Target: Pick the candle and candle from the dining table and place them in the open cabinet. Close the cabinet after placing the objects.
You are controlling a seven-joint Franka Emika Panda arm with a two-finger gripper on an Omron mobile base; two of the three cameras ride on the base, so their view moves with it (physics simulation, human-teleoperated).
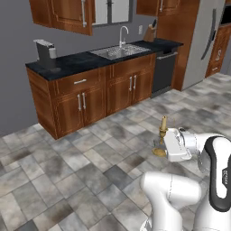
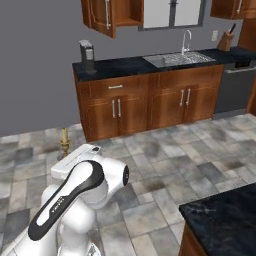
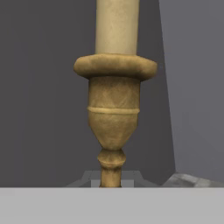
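floor (image 1: 67, 180) – grey stone tiles | counter (image 1: 76, 61) – black top, sink | gripper (image 1: 163, 143) – jaws pinching taper candle (image 3: 117, 26)

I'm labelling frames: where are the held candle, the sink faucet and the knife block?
candle (image 3: 117, 26), hand view, cream wax shaft
sink faucet (image 1: 122, 35), left base view, curved spout
knife block (image 2: 226, 42), right base view, wooden body

Taper candle (image 2: 64, 139) upright past white arm (image 2: 80, 190); cabinet (image 2: 111, 15) door open.

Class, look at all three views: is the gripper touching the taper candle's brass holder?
Touching. In the hand view the holder's stem runs straight down between the shut gripper's fingertips, and in the left base view the candle stands upright off the floor at the hand.
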